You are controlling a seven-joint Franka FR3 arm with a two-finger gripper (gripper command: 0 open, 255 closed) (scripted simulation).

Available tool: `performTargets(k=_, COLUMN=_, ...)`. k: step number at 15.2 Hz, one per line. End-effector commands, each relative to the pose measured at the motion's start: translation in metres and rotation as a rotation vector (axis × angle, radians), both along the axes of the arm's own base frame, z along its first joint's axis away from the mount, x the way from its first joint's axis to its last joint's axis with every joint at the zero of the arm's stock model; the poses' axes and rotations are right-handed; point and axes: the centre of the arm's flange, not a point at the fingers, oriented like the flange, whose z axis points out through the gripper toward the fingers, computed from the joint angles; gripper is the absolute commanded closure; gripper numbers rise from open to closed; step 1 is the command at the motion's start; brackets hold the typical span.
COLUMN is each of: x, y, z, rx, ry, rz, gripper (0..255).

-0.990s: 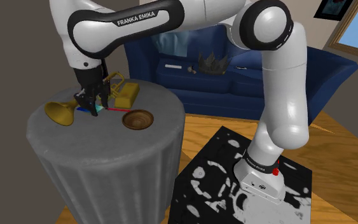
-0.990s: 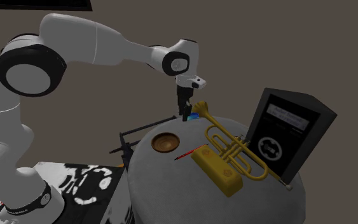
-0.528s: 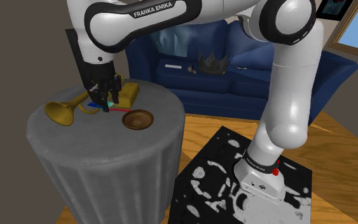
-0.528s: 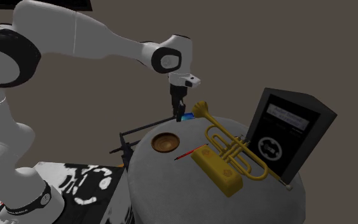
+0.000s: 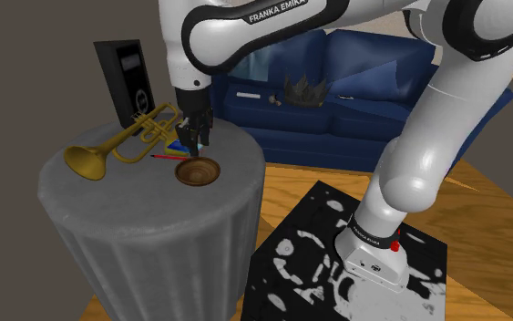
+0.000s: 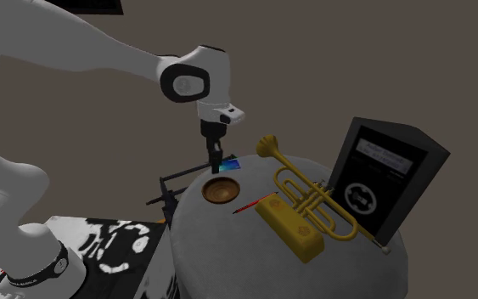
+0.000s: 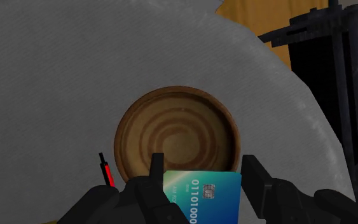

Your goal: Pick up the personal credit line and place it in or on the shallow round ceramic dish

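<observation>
The pick looks done: the gripper (image 7: 204,167) is clamped on the card (image 7: 203,194), one finger against each long edge. In the second exterior view, left of the frame's centre, the card hangs clear of the table (image 6: 228,246), just above the far rim of the dish (image 6: 221,190). Left to do, I judge: lower it and let go. The card is thin, flat and glossy blue-green, with a chip and digits. The dish is round, shallow and brown with concentric rings; the table is rough grey.

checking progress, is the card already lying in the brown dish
No, the pincer clasps the credit card above the brown dish, whose inside is bare.
</observation>
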Motion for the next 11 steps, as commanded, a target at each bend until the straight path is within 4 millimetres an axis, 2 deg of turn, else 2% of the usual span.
performTargets(k=1, x=-0.018, y=-0.023, z=0.000, rx=0.001, ry=0.000, rz=0.000, gripper=255)
performTargets(k=11, x=-0.018, y=-0.023, z=-0.053, rx=0.001, ry=0.000, rz=0.000, gripper=255)
